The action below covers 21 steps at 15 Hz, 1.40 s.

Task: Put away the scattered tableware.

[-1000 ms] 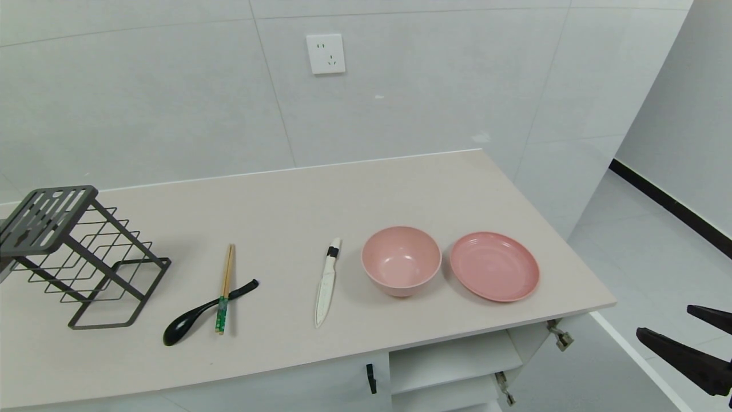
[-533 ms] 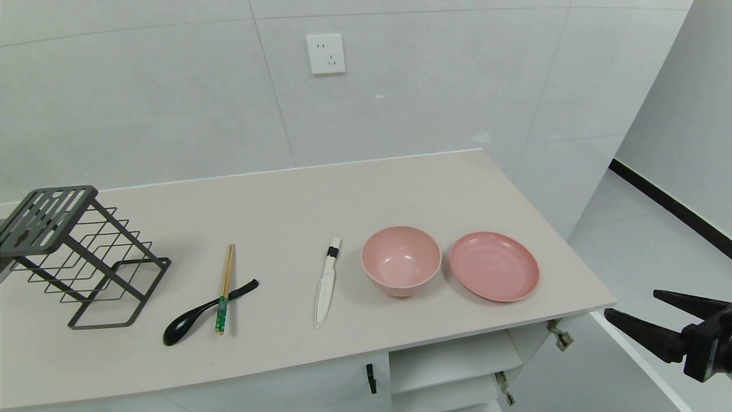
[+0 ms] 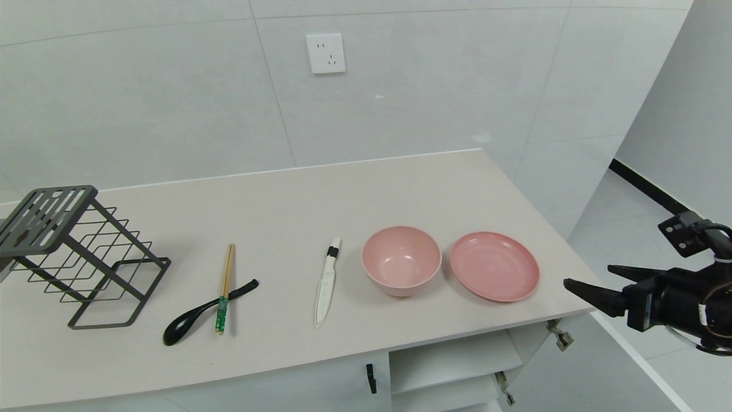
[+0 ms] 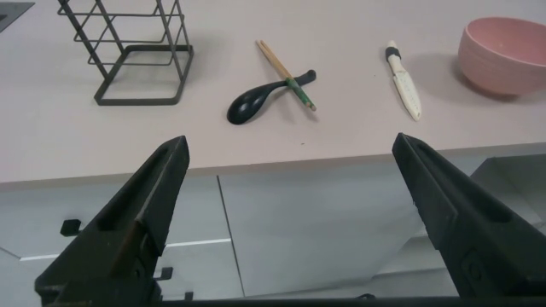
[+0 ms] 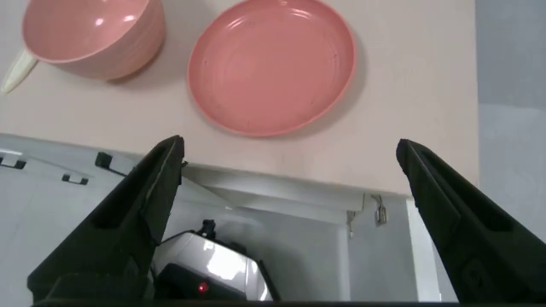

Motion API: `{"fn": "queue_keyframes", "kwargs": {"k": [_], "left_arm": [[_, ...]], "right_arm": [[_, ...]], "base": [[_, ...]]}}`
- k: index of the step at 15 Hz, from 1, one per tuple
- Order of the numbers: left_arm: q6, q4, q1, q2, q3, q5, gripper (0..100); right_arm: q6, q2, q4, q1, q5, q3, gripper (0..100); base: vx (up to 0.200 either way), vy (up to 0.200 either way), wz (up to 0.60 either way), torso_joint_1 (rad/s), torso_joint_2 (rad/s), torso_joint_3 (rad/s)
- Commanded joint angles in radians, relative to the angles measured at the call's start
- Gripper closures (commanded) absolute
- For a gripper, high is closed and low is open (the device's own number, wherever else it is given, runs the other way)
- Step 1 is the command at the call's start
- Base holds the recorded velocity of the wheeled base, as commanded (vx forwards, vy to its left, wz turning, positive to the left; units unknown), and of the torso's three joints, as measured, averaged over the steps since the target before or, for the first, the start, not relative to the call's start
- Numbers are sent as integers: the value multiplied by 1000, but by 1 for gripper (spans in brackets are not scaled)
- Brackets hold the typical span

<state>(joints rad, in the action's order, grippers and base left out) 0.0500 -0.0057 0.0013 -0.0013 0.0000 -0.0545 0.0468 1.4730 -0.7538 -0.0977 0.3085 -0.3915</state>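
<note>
On the beige counter (image 3: 343, 189) lie a pink bowl (image 3: 401, 260), a pink plate (image 3: 494, 265) to its right, a white knife (image 3: 326, 282), wooden chopsticks (image 3: 225, 288) crossing a black spoon (image 3: 200, 313), and a dark wire rack (image 3: 74, 252) at far left. My right gripper (image 3: 589, 277) hovers open and holding nothing just off the counter's right end, beside the plate (image 5: 271, 64) and bowl (image 5: 94, 34). My left gripper (image 4: 290, 149) is open in front of the counter's front edge, facing the spoon (image 4: 256, 98), chopsticks (image 4: 286, 72), knife (image 4: 403, 68) and rack (image 4: 136, 43).
Below the counter's right part an open cupboard (image 3: 452, 360) shows white shelves, with a black door handle (image 3: 371, 377) beside it. A wall socket (image 3: 325, 53) sits on the tiled wall behind. To the right of the counter's end there is open floor.
My right gripper has come down a little and moved left, up to the counter's right end near the plate. The tableware has not moved.
</note>
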Motion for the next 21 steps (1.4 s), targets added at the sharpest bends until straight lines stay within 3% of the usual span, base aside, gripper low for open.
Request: {"fn": "queue_keyframes", "kwargs": {"k": [1, 3, 21], "left_arm": [[1, 0, 0, 1, 0, -1, 0], [2, 0, 0, 1, 0, -1, 0], [1, 0, 0, 1, 0, 1, 0]], "right_arm": [[54, 138, -62, -1, 4, -41, 0], [64, 194, -125, -2, 7, -52, 0], [85, 553, -206, 18, 35, -306, 0]], "base": [[0, 0, 0, 0, 0, 0], [0, 0, 0, 0, 0, 0], [0, 0, 0, 0, 0, 0]]}}
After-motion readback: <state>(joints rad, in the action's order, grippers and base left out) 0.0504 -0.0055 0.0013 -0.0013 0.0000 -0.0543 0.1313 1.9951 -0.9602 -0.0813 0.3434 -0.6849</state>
